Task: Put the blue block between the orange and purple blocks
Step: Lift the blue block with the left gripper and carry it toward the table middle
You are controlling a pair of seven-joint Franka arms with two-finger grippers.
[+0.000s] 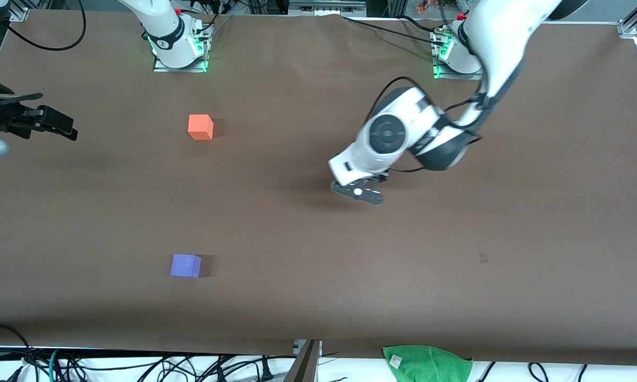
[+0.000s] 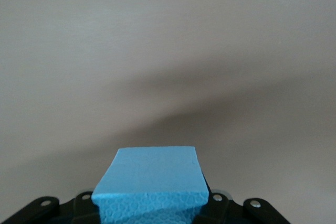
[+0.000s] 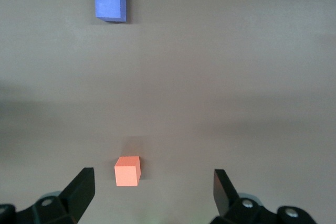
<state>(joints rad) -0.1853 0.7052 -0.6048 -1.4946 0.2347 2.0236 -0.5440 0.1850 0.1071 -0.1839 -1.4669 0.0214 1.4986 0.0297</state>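
Holding the blue block (image 2: 149,182) pinched between its fingers, the left pincer (image 1: 358,192) hangs over bare tabletop (image 1: 535,185) near the middle, well apart from both targets. In the front view the block is hidden under the wrist; only the left wrist view shows it, seated between the pads with its top face clear.

The orange block (image 1: 200,127) lies toward the right arm's end, near that arm's base. The purple block (image 1: 185,266) lies nearer the front camera, almost in line with it. The gap between them is wide and unoccupied.

The right pincer (image 3: 152,192) waits spread wide at the tabletop's edge on its own side, holding nothing.

Risks noted:
- The carry is long; a shallow grip on the matte cube could let it twist or slip.
- The drop spot has no mark, so the block may land off the line joining the two cubes, or crowd one of them.
- A low approach could clip the orange block and shift it.
- Releasing from height could make the light cube bounce or roll.
- The waiting right arm stands close to that zone, so a wide swing risks contact.
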